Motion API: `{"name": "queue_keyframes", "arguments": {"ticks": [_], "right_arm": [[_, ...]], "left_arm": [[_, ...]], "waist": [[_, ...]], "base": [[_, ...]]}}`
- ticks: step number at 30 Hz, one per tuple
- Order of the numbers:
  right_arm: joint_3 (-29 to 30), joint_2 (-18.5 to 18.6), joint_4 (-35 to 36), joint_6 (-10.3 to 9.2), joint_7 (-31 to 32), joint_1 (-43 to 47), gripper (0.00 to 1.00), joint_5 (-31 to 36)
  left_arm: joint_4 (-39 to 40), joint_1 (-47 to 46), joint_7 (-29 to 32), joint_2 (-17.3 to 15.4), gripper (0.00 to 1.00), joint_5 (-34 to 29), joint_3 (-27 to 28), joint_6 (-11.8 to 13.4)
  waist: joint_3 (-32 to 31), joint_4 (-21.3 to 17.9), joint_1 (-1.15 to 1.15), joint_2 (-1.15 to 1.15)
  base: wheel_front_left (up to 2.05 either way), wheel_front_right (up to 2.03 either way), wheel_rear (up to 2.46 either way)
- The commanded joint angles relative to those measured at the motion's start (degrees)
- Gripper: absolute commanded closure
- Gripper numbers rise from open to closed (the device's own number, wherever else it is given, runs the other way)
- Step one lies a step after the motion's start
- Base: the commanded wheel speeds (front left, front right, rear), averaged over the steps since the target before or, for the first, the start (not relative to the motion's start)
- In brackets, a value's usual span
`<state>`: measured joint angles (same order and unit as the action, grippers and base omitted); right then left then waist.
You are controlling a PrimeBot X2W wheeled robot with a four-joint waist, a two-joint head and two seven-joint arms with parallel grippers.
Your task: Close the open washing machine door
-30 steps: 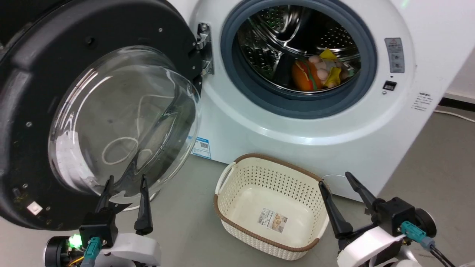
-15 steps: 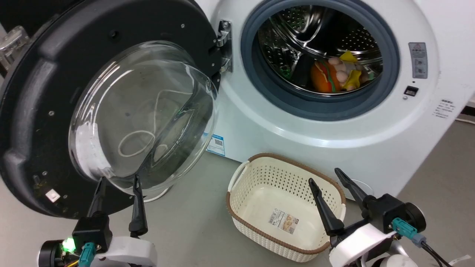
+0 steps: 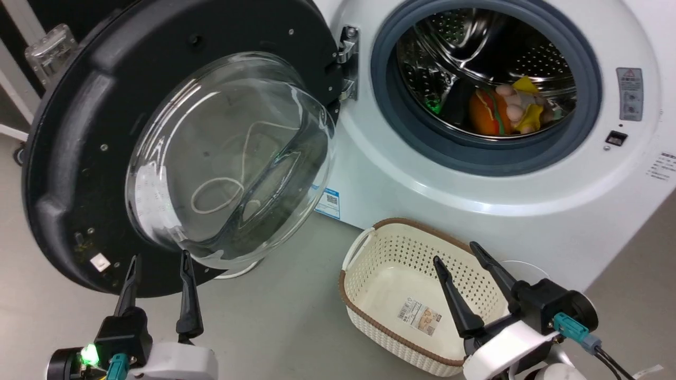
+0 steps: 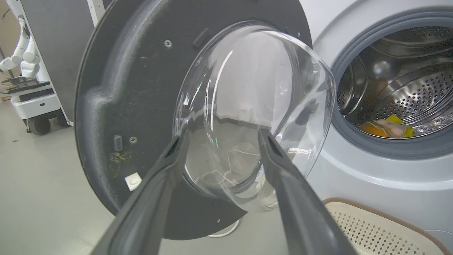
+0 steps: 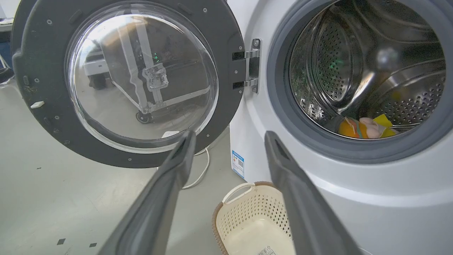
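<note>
While washer door [image 3: 227, 158] hangs open, left pincer [image 3: 158, 257] hovers spread nr its btm rim.

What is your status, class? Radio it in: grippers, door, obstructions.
Left gripper and right gripper open, empty. Washing machine door wide open, left gripper facing its glass. Cream basket on floor before the washing machine; swing clearance unclear.

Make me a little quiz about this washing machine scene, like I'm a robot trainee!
1. True or false: the washing machine door is shut.
2. What sits on the floor before the washing machine? A) a cream basket B) a red bucket C) a blue chair
3. Fill in: the left gripper and the right gripper are both ____.
Key: 1 false; 2 A; 3 open.
</note>
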<state>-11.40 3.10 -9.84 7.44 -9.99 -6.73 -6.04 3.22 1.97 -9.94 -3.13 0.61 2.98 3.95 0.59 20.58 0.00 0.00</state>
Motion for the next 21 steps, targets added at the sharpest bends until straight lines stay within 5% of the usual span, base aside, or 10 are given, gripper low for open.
{"name": "queue_keyframes", "arguments": {"ticks": [1,7,8,9,14,21], "right_arm": [[-0.41,-0.15,-0.51,0.03,-0.7,-1.04,0.0,-0.53],[-0.53,-0.16,-1.55,0.03,-1.42,-1.19,0.0,-1.77],[-0.53,-0.17,-1.71,0.03,-1.54,-1.22,0.0,-1.98],[-0.5,-0.17,-1.83,0.04,-1.66,-1.25,0.0,-2.19],[-0.44,-0.18,-2.39,0.04,-2.26,-1.21,0.0,-3.11],[-0.61,-0.19,-3.42,0.04,-3.1,-0.61,0.0,-3.18]], "left_arm": [[0.27,0.84,-0.76,-0.19,0.0,0.21,0.31,0.49],[0.0,0.99,-1.48,-0.18,0.0,0.63,0.62,0.25],[-0.18,1.01,-1.6,-0.17,0.63,0.84,0.68,0.05],[-0.27,0.99,-1.72,-0.16,1.0,0.94,0.75,-0.13],[1.37,0.29,-2.32,-0.21,1.0,2.48,2.8,-0.99],[6.11,-3.9,-3.15,-2.95,1.0,6.81,11.08,-6.59]], "waist": [[0.04,0.56,0.0,0.0],[0.09,2.0,0.0,0.0],[0.1,2.24,0.0,0.0],[0.1,2.48,0.0,0.0],[0.29,3.84,0.0,0.0],[0.91,5.9,0.0,0.0]], "base": [[0.0,0.0,0.0],[0.0,0.0,0.0],[0.0,0.0,0.0],[0.0,0.0,0.0],[0.0,0.0,0.0],[0.0,0.0,0.0]]}}
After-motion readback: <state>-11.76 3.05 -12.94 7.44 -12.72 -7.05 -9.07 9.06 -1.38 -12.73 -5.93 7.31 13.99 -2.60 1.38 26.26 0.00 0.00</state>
